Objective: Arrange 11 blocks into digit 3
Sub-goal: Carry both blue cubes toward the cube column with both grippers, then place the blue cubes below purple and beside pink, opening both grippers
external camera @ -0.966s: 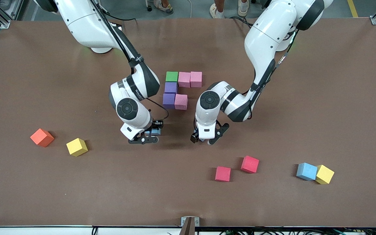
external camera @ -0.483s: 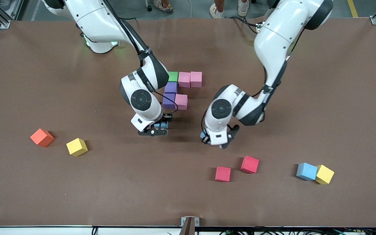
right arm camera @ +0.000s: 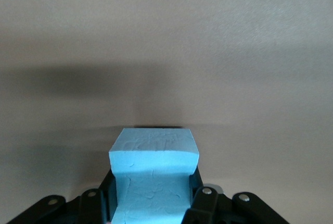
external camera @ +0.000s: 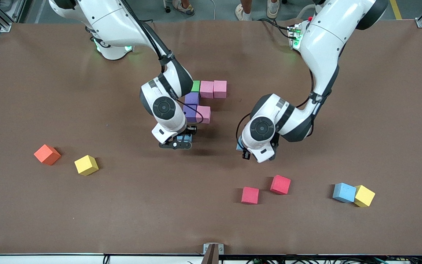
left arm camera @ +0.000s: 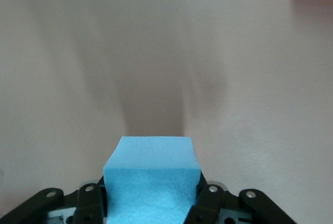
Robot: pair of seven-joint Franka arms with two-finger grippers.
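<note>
Spanning the view: brown table; both grippers' fingers clamp light blue cubes above it, orange cube apart.

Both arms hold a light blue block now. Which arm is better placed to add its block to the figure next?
Probably the right. The right gripper holds its light blue block just beside the purple block ending the column. The left gripper, shut on its own block, is over bare table.

We are seeing the right end effector pinching a light blue block between its black fingers, hanging over bare brown desk with a shadow underneath.
</note>
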